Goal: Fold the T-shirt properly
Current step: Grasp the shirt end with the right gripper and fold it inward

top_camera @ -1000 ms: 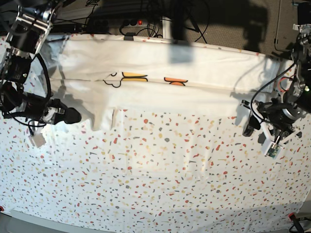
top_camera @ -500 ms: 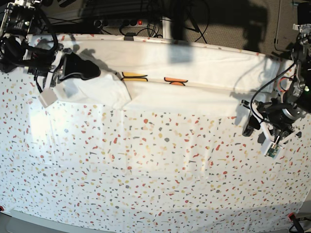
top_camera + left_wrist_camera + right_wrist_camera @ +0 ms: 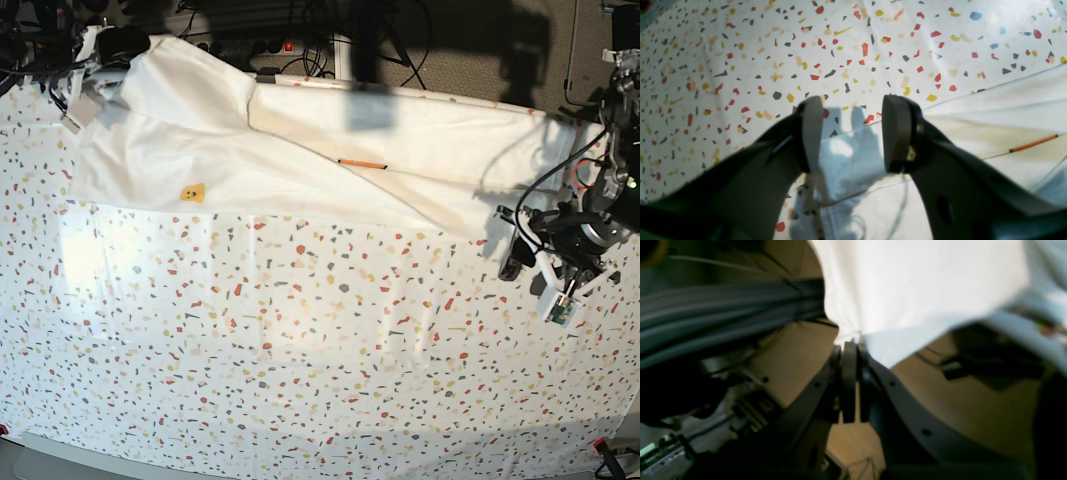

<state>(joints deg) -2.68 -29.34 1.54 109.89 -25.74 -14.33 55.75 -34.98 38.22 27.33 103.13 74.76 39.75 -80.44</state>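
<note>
The white T-shirt [image 3: 300, 150] lies stretched along the far side of the speckled tabletop [image 3: 300, 340], plain side up. Only a small yellow print [image 3: 192, 191] and an orange sliver [image 3: 360, 162] show. My right gripper [image 3: 118, 45] is at the far left corner, shut on a pinch of the shirt's white cloth [image 3: 907, 280]; in the right wrist view the gripper [image 3: 849, 350] has its jaws pressed together on the hem. My left gripper [image 3: 510, 242] is open and empty at the shirt's right end. In the left wrist view it [image 3: 853, 133] hovers just over the shirt's edge [image 3: 973, 133].
A power strip and cables [image 3: 270, 45] lie behind the table's far edge. The left arm's cables [image 3: 585, 175] hang at the right edge. In the right wrist view, floor and dark equipment [image 3: 706, 380] show below the lifted cloth.
My right gripper has carried the shirt's left end up and back to the far left corner, turning the cloth over and hiding most of the print. The left arm has not moved.
</note>
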